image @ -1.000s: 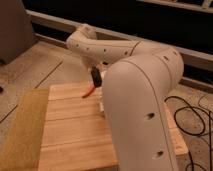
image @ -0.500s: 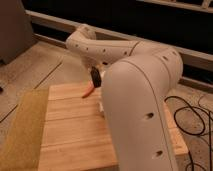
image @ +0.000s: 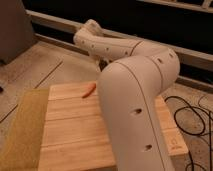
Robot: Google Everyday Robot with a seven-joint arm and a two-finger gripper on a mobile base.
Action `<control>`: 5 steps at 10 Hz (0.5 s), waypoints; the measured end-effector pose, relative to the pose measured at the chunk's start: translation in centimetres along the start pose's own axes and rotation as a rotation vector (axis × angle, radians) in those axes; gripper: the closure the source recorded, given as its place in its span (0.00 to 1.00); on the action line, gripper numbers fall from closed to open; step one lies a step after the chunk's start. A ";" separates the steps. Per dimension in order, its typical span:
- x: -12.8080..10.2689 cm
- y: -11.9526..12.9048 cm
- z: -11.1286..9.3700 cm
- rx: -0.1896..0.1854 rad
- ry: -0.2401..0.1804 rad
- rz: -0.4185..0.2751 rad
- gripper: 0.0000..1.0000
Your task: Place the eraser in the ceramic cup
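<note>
Peering past the arm (image: pixel 135 95), I placed the gripper behind its bulk at the far edge of the wooden table (image: pixel 75 135), fingers clenched — on what, I couldn't tell — eraser and ceramic cup both hidden, and I reckoned an eraser light, firm, best pinched across its short sides.

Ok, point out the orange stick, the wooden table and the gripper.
orange stick (image: pixel 89 90), camera view, its middle.
wooden table (image: pixel 75 135), camera view, bare top.
gripper (image: pixel 96 71), camera view, dark tip above the stick, shut, mostly behind the arm.
</note>
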 end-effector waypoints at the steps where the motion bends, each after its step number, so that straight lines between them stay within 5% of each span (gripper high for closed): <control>1: -0.5 -0.4 0.9 0.002 -0.027 -0.024 1.00; 5: -2.5 -1.5 3.5 -0.062 -0.139 -0.031 1.00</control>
